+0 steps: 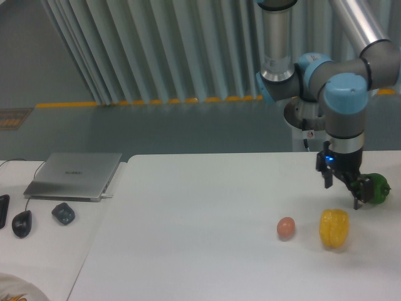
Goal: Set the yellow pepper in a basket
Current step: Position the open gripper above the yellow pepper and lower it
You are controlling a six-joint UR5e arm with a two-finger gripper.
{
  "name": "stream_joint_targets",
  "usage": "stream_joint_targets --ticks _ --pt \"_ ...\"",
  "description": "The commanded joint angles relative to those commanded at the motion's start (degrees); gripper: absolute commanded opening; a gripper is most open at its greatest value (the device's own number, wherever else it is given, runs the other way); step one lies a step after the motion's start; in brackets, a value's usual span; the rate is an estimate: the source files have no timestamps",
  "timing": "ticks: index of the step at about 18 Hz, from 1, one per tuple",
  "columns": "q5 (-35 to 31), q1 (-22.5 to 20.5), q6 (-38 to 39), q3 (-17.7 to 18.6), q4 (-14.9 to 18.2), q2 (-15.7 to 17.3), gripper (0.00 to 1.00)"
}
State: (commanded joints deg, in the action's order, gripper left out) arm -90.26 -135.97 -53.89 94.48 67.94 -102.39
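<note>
The yellow pepper (334, 228) stands on the white table (207, 219) at the right, glossy and lobed. My gripper (342, 194) hangs well above and slightly behind it, fingers spread open with nothing between them. No basket shows in the view.
A green pepper (376, 188) lies just right of the gripper, partly hidden by a finger. A small brown egg-like ball (286, 227) sits left of the yellow pepper. On the left desk lie a laptop (75, 174), a mouse (21, 223) and a dark object (63, 213).
</note>
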Motion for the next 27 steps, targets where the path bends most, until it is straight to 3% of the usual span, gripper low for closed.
stream_joint_targets --ticks 3,5,8,27 --pt "0.0 0.0 5.26 0.88 -0.09 -0.35 1.0" --pt "-0.17 0.0 12.99 1.4 -2.88 -2.54 1.0" --pt "-0.26 0.88 17.58 1.93 -4.74 -4.13 1.0" --pt "-0.7 1.93 19.44 2.02 -5.45 -6.76 1.0"
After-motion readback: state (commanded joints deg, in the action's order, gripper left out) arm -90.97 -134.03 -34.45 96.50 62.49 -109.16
